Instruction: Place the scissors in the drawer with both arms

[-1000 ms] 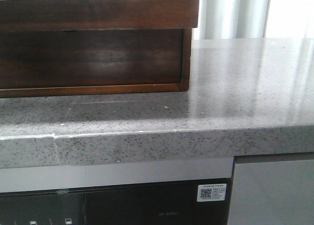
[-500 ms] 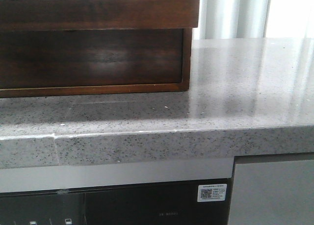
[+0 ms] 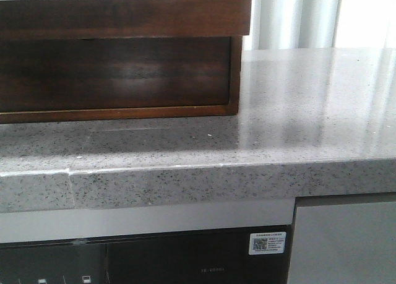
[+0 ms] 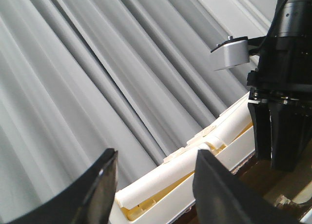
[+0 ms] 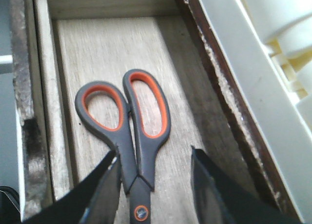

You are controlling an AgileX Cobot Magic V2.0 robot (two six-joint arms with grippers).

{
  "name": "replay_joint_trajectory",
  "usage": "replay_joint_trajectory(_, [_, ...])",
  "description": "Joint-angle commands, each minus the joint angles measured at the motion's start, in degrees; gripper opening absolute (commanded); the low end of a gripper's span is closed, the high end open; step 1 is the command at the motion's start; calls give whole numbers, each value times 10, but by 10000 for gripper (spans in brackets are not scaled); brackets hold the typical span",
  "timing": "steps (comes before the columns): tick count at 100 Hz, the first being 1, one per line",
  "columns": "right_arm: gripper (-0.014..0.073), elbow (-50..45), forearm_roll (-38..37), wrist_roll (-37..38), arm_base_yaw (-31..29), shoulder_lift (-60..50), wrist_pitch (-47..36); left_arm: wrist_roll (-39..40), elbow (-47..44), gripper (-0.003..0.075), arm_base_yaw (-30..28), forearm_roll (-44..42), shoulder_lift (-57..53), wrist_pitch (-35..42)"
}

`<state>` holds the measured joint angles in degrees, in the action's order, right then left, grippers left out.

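Note:
The scissors (image 5: 129, 136), grey handles lined orange, lie flat on the pale wood floor of the open drawer (image 5: 185, 102). My right gripper (image 5: 155, 155) is open just above them, a finger on each side of the handle necks. The blades are hidden below the frame edge. In the front view the drawer's dark brown front (image 3: 124, 15) juts out at the top; no arm or scissors show there. My left gripper (image 4: 156, 153) is open and empty, held up facing grey curtains. The right arm (image 4: 285, 112) shows in the left wrist view, pointing down into the drawer.
The wooden cabinet frame (image 3: 234, 73) stands on a grey speckled counter (image 3: 297, 111), with its front edge near me. A long white plastic tray (image 4: 195, 170) lies beside the drawer, also in the right wrist view (image 5: 253, 87). Dark appliance fronts (image 3: 185, 259) sit below the counter.

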<state>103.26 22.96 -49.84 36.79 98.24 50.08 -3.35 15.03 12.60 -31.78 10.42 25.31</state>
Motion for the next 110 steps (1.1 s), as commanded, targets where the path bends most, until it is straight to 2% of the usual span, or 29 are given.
replay_joint_trajectory(1, [308, 19, 11, -6, -1, -40, -30, 8, 17, 334, 4, 18, 6, 30])
replay_joint_trajectory(9, [293, 19, 11, -6, -1, -57, -22, 8, 18, 334, 4, 18, 4, 30])
replay_joint_trajectory(13, [253, 19, 11, -5, -1, -67, -15, 9, 19, 334, 4, 18, -1, 31])
replay_joint_trajectory(24, [60, 19, 11, -4, -1, -101, 7, 24, 20, 322, 4, 18, -28, 22])
replay_joint_trajectory(31, [-73, 19, 11, -3, -1, -127, 21, 57, 20, 273, 4, 19, -53, -1])
replay_joint_trajectory(47, [-53, 17, 11, 38, -1, -179, 22, 67, 20, 101, 4, 19, -120, -77])
replay_joint_trajectory(59, [-53, -2, 13, 40, -1, -227, 13, 72, 25, -22, 4, 31, -123, -96])
replay_joint_trajectory(70, [-53, -38, 19, 40, -1, -275, -7, 94, 25, -19, 4, 51, -126, -107])
replay_joint_trajectory(84, [-53, -129, 19, 40, -1, -353, -65, 142, 25, -19, 4, 83, -126, -153])
replay_joint_trajectory(101, [-53, -302, 19, 40, -1, -477, -186, 144, 24, -19, 4, 121, -126, -224])
replay_joint_trajectory(110, [-53, -404, 15, 40, -1, -545, -251, 144, 17, -19, 4, 146, -126, -225])
